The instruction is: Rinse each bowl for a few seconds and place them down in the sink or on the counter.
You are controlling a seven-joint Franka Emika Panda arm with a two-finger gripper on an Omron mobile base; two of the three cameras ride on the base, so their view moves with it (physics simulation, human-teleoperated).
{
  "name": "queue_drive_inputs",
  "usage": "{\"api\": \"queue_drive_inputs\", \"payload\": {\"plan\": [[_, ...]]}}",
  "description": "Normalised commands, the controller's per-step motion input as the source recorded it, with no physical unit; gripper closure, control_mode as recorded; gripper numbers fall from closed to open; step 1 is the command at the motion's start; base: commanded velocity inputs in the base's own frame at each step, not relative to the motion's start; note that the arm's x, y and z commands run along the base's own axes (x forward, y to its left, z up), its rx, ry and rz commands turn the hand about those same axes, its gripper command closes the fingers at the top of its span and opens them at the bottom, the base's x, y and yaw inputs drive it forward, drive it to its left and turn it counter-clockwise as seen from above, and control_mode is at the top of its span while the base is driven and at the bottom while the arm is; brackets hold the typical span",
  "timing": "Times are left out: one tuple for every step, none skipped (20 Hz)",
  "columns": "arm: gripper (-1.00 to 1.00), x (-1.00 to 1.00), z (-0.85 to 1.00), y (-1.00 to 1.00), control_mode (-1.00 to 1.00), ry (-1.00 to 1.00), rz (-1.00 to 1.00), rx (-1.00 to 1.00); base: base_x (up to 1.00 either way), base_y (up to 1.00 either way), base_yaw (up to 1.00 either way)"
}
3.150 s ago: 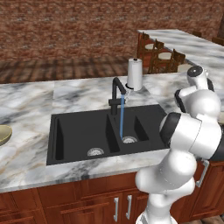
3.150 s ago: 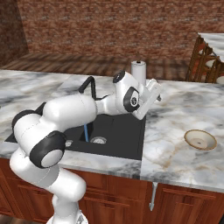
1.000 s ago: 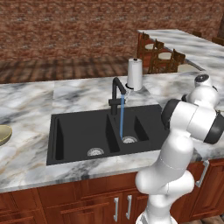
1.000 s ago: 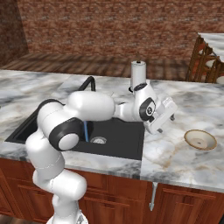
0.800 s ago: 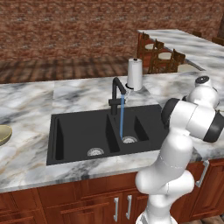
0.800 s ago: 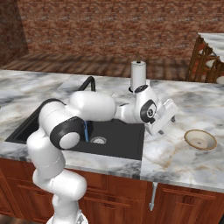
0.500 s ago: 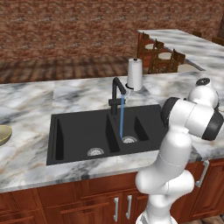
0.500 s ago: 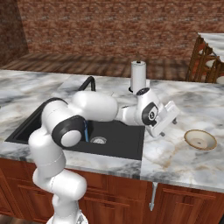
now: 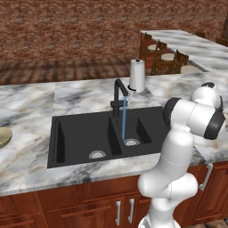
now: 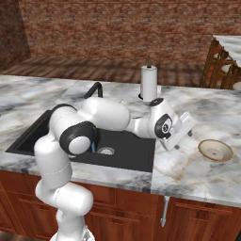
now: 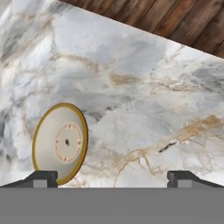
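Hand view showed our jaws (image 11: pixel 111 177) spread wide with nothing between them, the two dark tips standing far apart above bare marble. Just past one tip lay the brown-rimmed bowl (image 11: pixel 60 143), resting on the table (image 11: pixel 144 100) and not touched by either tip; its brownish inside faced the camera.

From the right base view, we saw the jaws (image 10: pixel 184 133) hanging low over the table (image 10: pixel 207 176), beside the right edge of the sink (image 10: pixel 127 149), with the brown-rimmed bowl (image 10: pixel 215 150) near them toward the table's right end, upright on the marble and apart from the fingers.

In the left base view we found the sink (image 9: pixel 84 133) set into the middle of the table (image 9: pixel 35 111), a thin stream of water (image 9: pixel 124 120) running from the black faucet (image 9: pixel 118 93) into the right basin above its drain. The olive-tan bowl (image 9: pixel 4 137) sat on the table well to the left of the sink, cut off by the picture's edge. A paper-towel roll (image 9: pixel 137 75) stood upright behind the sink, near the table's back edge.
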Motion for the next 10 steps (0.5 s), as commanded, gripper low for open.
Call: {"api": "queue_drive_inputs", "payload": {"plan": [[-1.0, 0.07, -0.12, -0.07, -1.0, 0.0, 0.0, 0.0, 0.0, 0.0, 0.0], [-1.0, 0.08, -0.11, -0.07, -1.0, 0.0, 0.01, 0.0, 0.0, 0.0, 0.0], [-1.0, 0.06, -0.1, -0.1, -1.0, -0.01, 0.01, 0.0, 0.0, 0.0, 0.0], [-1.0, 0.07, -0.08, -0.13, -1.0, -0.01, 0.01, 0.0, 0.0, 0.0, 0.0], [-1.0, 0.08, -0.09, -0.12, -1.0, -0.01, 0.01, 0.0, 0.0, 0.0, 0.0], [-1.0, 0.08, -0.07, -0.13, -1.0, -0.01, 0.01, 0.0, 0.0, 0.0, 0.0], [-1.0, 0.09, -0.08, -0.13, -1.0, 0.0, 0.01, 0.0, 0.0, 0.0, 0.0], [-1.0, 0.09, -0.1, -0.11, -1.0, 0.0, 0.01, 0.0, 0.0, 0.0, 0.0], [-1.0, 0.1, -0.11, -0.11, -1.0, 0.0, 0.01, 0.0, 0.0, 0.0, 0.0], [-1.0, 0.09, -0.12, -0.1, -1.0, 0.0, 0.01, 0.0, 0.0, 0.0, 0.0]]}}
